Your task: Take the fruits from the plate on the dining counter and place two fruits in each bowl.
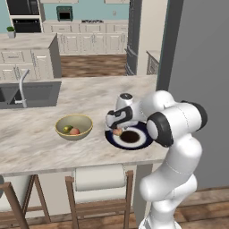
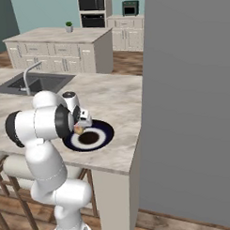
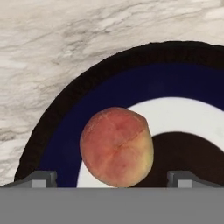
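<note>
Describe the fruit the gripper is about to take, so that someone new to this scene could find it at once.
Start at the dining counter, near its end by the grey wall, where the dark navy plate lies. On that plate's rim side sits a round reddish-orange fruit, between the open gripper's fingertips. The other two fruits lie in the tan-yellow bowl beside the plate; this one alone is on the plate.

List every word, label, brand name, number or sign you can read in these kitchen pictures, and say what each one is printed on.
None can be read: no picture shows any lettering.
Plate: plain navy with a pale ring, no print.
Reddish fruit on the plate: no sticker.
Tan bowl: unmarked.
Dining counter: only marbled veining.
Wall ovens at the back: too small and blurred to show any panel text.
</note>
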